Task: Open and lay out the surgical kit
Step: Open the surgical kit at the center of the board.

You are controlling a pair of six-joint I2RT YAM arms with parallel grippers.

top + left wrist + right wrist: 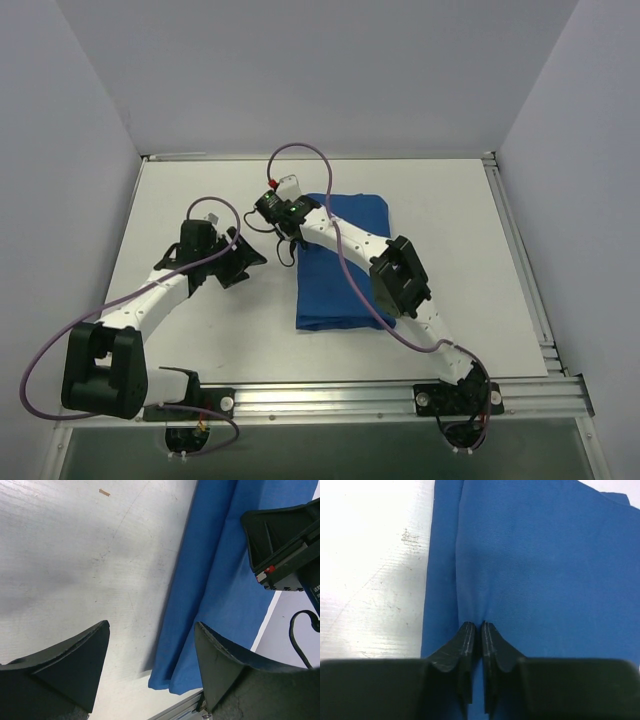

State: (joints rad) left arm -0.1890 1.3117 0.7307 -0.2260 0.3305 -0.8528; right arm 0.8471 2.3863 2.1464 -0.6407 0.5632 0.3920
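Observation:
The surgical kit is a folded royal-blue cloth bundle lying on the white table right of centre; what it wraps is hidden. My right gripper is shut, pinching a puckered fold of the blue cloth near the bundle's left edge. In the top view the right gripper sits at the bundle's far left corner. My left gripper is open and empty, hovering over bare table just left of the cloth's edge. The left gripper faces the bundle.
An aluminium rail runs along the table's near edge, and rails border the right side and the back. Grey walls enclose the table on three sides. Purple cables loop over both arms. A small brown speck lies on the table.

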